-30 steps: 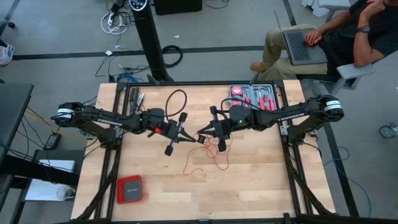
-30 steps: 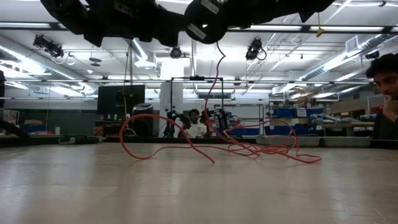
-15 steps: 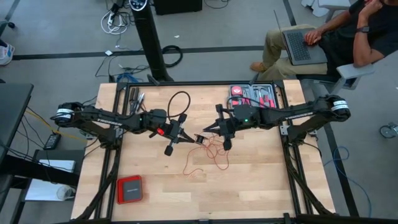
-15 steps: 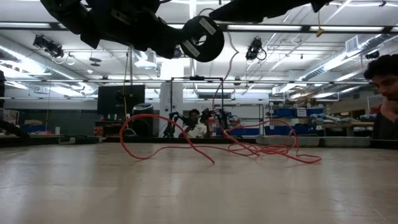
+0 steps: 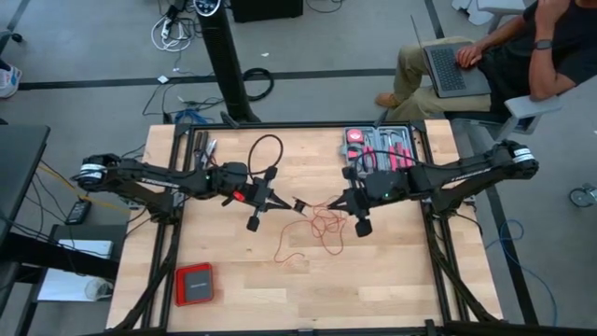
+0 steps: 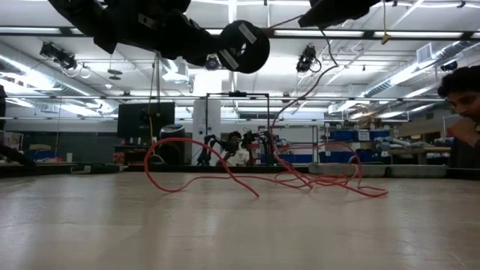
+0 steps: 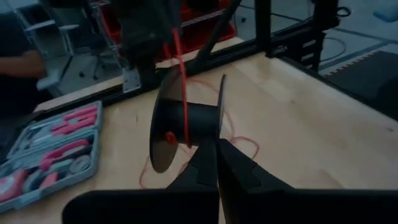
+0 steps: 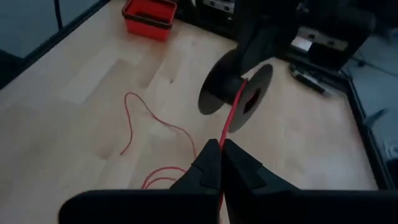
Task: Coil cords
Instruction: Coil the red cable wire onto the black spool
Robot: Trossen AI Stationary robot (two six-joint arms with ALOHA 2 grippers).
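A thin red cord [image 5: 322, 227] lies in loose loops on the wooden table; one stretch runs up to a small black spool [image 7: 186, 121]. My left gripper [image 5: 289, 203] is shut on the spool, which hangs above the table's middle. To the spool's right, my right gripper [image 5: 338, 204] is shut on the cord [image 8: 231, 115]. In the low view the spool [image 6: 244, 46] hangs high, and the cord [image 6: 300, 97] drops from the right gripper to the loops [image 6: 300, 178] on the table. My left gripper pinches the spool by the rim of one flange [image 7: 220, 138] between its two fingers, coming nearly level from the table's left. The spool is lifted clear of the table, its axis lying about level. My right gripper pinches the red cord [image 8: 222, 138] between its fingertips, a short way from the spool. It comes slanting down from the table's right. The stretch to the spool [image 8: 239, 93] is drawn straight; the rest hangs slack down to the table.
A grey tool tray [image 5: 378, 146] sits at the far right of the table. A flat red box [image 5: 195, 283] lies near the front left corner. A black cable loop [image 5: 266, 152] lies behind the left gripper. A person with a laptop [image 5: 452, 65] sits beyond the far right corner.
My right gripper has drawn away from the spool toward the table's right edge, turning, still shut on the cord. The cord between it and the spool has lengthened and pulled straight. The spool and the loops on the table have stayed put.
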